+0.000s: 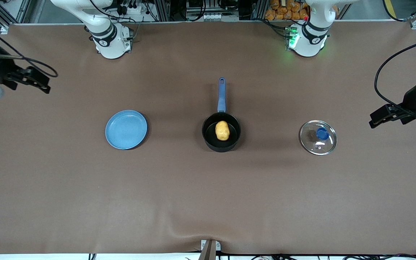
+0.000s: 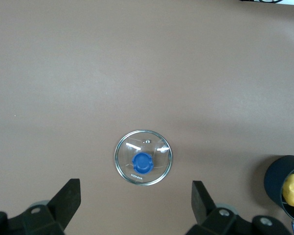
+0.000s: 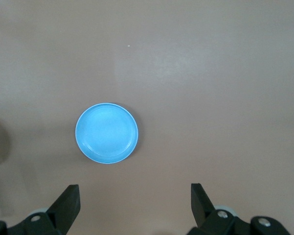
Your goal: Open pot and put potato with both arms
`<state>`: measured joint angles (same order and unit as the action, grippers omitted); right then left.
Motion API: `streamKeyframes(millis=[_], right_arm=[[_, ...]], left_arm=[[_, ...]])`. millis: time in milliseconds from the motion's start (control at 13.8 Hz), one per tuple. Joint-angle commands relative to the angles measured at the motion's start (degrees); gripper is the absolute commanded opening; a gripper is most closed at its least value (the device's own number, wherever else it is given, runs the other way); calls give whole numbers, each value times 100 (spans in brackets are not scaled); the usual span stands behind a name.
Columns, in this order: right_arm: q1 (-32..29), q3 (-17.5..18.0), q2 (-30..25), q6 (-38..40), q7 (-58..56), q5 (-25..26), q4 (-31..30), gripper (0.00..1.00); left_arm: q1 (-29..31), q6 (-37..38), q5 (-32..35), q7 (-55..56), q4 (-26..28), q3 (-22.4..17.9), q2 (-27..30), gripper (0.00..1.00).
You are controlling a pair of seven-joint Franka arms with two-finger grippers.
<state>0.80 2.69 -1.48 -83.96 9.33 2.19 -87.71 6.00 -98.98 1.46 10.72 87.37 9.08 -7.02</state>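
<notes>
Potato (image 1: 221,130) in pot (image 1: 221,144), lid (image 1: 318,137) on table (image 1: 208,202)

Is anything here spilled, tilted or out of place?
Nothing stands out. The potato sits in the pot, the glass lid lies flat on the table toward the left arm's end, and the blue plate holds nothing.

Counted on the brown table (image 1: 85,202): 1 small black round pot w/ long blue handle (image 1: 221,135), 1 lumpy yellow-orange potato (image 1: 221,130), 1 round glass lid w/ blue knob (image 1: 318,137), 1 flat light-blue round plate (image 1: 126,129). 2 white jointed arms are seen, w/ 2 black two-finger grippers: left gripper (image 1: 374,121), right gripper (image 1: 45,85).
</notes>
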Motion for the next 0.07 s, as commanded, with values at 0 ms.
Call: streamKeyframes(millis=[0], right_arm=[[140,-155,-326,99,-89,-96,-255,100]], left_arm=[[-2,98,-67,97,-36,15,43,100]])
